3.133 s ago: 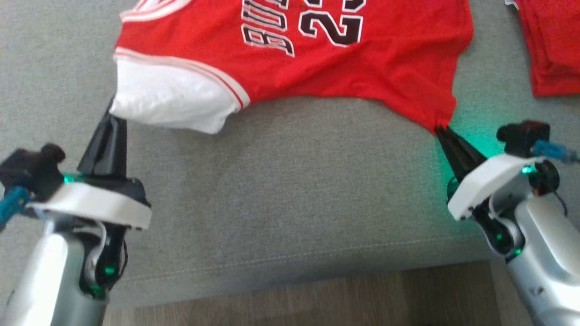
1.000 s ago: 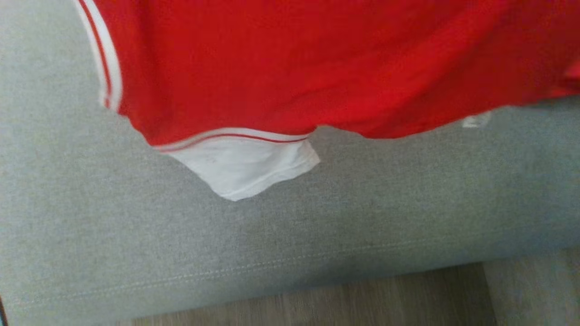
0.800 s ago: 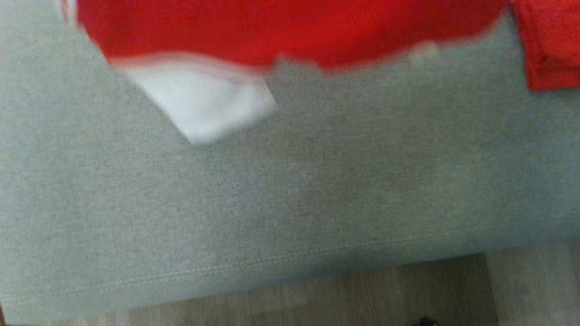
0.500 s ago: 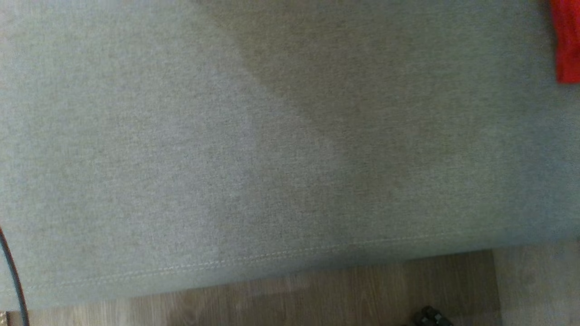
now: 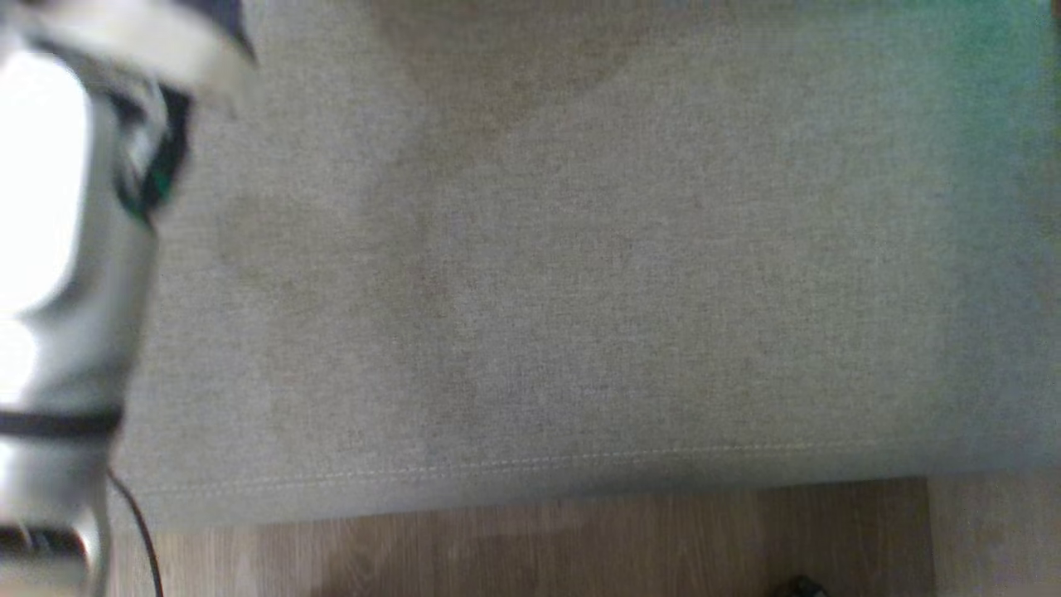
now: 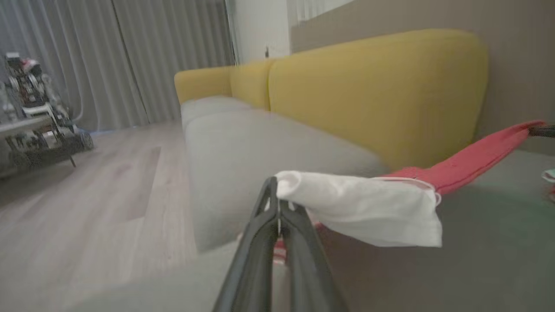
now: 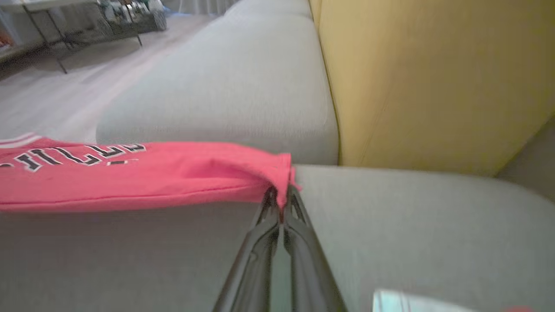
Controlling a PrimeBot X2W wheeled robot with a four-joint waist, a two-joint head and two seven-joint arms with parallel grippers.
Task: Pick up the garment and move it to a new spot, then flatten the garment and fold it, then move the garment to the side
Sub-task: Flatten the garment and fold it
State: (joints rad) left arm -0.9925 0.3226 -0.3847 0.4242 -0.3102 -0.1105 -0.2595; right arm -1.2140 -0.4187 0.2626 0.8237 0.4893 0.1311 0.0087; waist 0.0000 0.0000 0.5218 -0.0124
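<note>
Left end effector [image 6: 275, 195] is clamped tight, both dark fingers pinched together on the white sleeve of the garment [image 6: 364, 210], and that sleeve flops over to the right of the fingertips. The red body of the jersey runs off taut from there, up toward the right edge of the left wrist view, held over the grey sofa seat [image 6: 243, 143] with the yellow backrest [image 6: 377, 86] behind it. Over on the other side, the right end effector [image 7: 281, 197] is closed just as hard on a red corner of the cloth, a little fold of fabric poking up between the fingertips. The garment stretches away to the left in the right wrist view, black-and-white lettering showing near that view's left edge. From the head camera, blurred, there's the pale left forearm [image 5: 75, 249] down the left edge, bare grey cushion across the middle, a green glow at the upper right, and a strip of wooden floor [image 5: 580, 539] along the bottom.
</note>
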